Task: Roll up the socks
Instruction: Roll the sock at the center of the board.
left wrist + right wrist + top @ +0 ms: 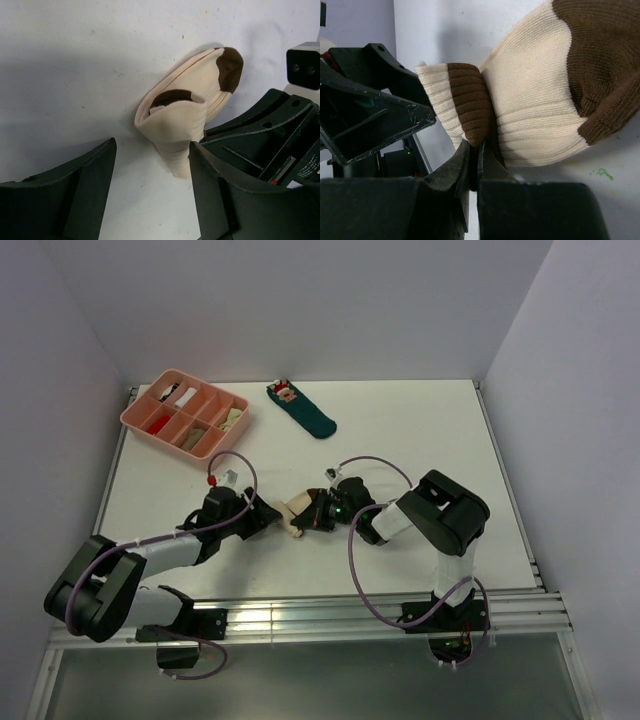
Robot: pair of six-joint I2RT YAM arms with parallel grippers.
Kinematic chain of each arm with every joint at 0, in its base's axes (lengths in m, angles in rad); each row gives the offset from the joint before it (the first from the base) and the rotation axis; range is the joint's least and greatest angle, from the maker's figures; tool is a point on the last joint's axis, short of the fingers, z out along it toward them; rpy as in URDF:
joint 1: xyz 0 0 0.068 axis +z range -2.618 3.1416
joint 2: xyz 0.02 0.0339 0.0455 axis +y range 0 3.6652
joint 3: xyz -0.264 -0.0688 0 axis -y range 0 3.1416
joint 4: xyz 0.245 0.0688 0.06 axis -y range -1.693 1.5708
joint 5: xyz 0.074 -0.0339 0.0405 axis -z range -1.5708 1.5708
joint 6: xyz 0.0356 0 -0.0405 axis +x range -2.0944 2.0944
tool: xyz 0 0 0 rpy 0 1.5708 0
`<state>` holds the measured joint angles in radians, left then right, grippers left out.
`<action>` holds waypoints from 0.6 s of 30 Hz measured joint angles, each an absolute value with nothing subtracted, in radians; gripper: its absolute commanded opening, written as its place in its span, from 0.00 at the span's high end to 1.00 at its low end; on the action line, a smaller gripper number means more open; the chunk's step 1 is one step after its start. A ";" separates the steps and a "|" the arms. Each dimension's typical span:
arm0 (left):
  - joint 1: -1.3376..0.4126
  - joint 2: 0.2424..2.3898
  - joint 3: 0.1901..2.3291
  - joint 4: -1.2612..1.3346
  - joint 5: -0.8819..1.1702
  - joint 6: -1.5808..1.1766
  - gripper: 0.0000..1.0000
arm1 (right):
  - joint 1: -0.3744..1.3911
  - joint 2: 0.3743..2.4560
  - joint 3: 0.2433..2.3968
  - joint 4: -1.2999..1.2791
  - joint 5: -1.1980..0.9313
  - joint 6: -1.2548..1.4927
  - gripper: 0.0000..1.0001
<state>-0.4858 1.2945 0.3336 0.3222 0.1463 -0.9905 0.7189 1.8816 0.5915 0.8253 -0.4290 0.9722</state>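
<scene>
Pinched fingers of the right gripper (474, 150) sit nearest the right wrist lens, clamped on a brown-banded fold of the cream-and-brown sock (530, 115), which lies in the middle of the table (420, 430) between both arms. The left gripper (151, 150) is spread wide, just beside the sock's pinched end. The thin pinch could slip, or the loose fold spring open, if the left closes off-centre. Counted: one banded sock, no plain tan one discernible, one teal sock (305, 410), one pink divided tray (135, 418), two grippers.
</scene>
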 measured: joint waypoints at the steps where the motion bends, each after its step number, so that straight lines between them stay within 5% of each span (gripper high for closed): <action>1: -0.486 1.310 0.336 0.339 0.147 -0.991 0.36 | 0.718 1.885 0.595 0.826 -0.436 0.974 1.00; 9: -0.488 1.423 0.371 0.437 0.160 -0.991 0.48 | 0.709 1.894 0.605 0.818 -0.459 0.984 1.00; 11: -0.489 1.445 0.376 0.454 0.162 -0.995 0.67 | 0.708 1.895 0.608 0.815 -0.463 0.984 1.00; 15: -0.490 1.480 0.393 0.459 0.160 -1.008 0.83 | 0.707 1.895 0.620 0.794 -0.469 0.983 0.98; 18: -0.491 1.487 0.438 0.393 0.153 -1.005 0.94 | 0.706 1.890 0.633 0.763 -0.469 0.974 0.82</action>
<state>-0.4911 1.4868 0.4381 0.3927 0.1528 -1.0050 0.7059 1.8904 0.6331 0.7631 -0.4694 0.9741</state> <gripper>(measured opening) 0.149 0.072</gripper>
